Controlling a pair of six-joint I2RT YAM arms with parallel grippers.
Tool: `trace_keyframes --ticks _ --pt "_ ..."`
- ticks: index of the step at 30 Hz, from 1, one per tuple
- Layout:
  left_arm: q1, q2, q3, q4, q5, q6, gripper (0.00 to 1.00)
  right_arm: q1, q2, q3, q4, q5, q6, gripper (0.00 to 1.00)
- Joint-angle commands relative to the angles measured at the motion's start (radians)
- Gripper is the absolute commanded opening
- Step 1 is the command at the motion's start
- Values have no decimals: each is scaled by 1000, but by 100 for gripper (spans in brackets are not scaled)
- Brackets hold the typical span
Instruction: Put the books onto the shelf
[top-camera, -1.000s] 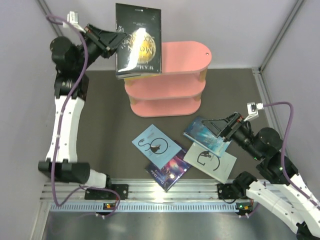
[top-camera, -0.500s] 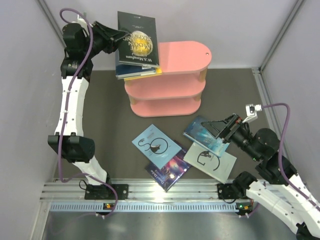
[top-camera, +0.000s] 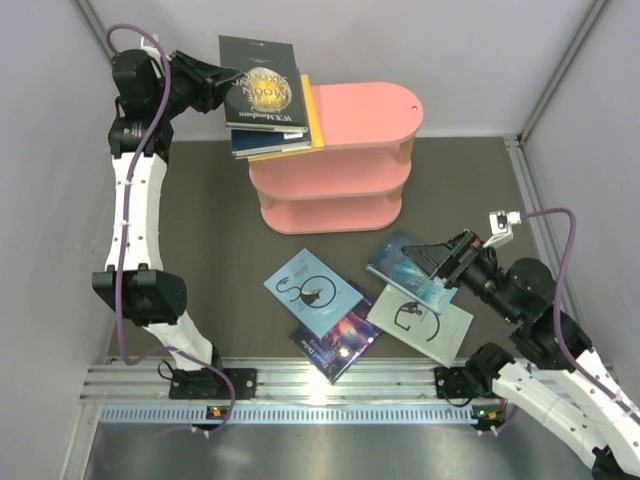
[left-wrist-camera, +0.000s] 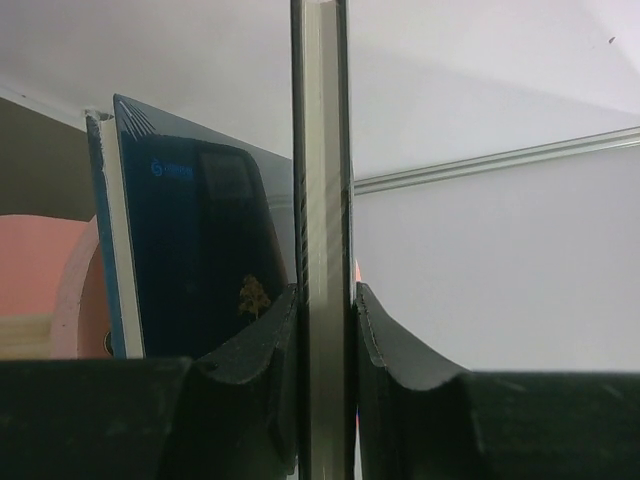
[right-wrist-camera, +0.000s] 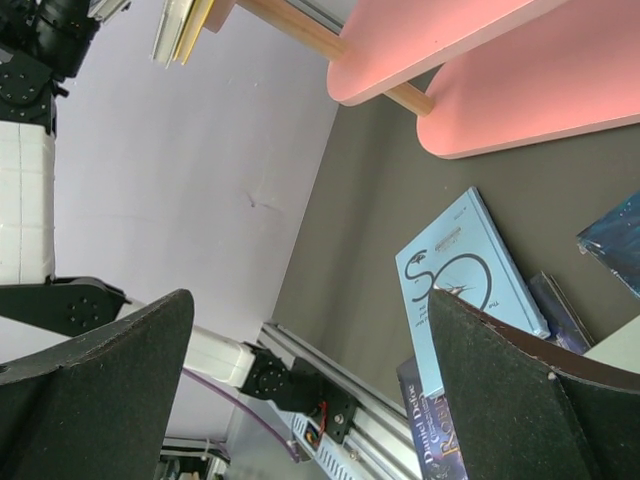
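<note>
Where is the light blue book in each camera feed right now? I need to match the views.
Top external: the light blue book lies flat, lower centre, nearer the arm bases than the pink shelf.
Left wrist: not in it.
Right wrist: right of centre, below the shelf boards.
Shared landmark: the pink shelf, along the top of the right wrist view and at the left edge of the left wrist view.

You see a lab test cell: plain lilac walls (top-camera: 480, 50), a dark mat (top-camera: 210, 250) and an aluminium rail (top-camera: 340, 385).
</note>
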Motion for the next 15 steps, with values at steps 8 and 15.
trace_keyframes --ticks 8,15 --pt "-1 6 43 83 120 17 39 -9 21 -19 44 0 -1 100" --pt "-1 52 161 -113 90 156 99 -7 15 -22 45 -1 -1 100"
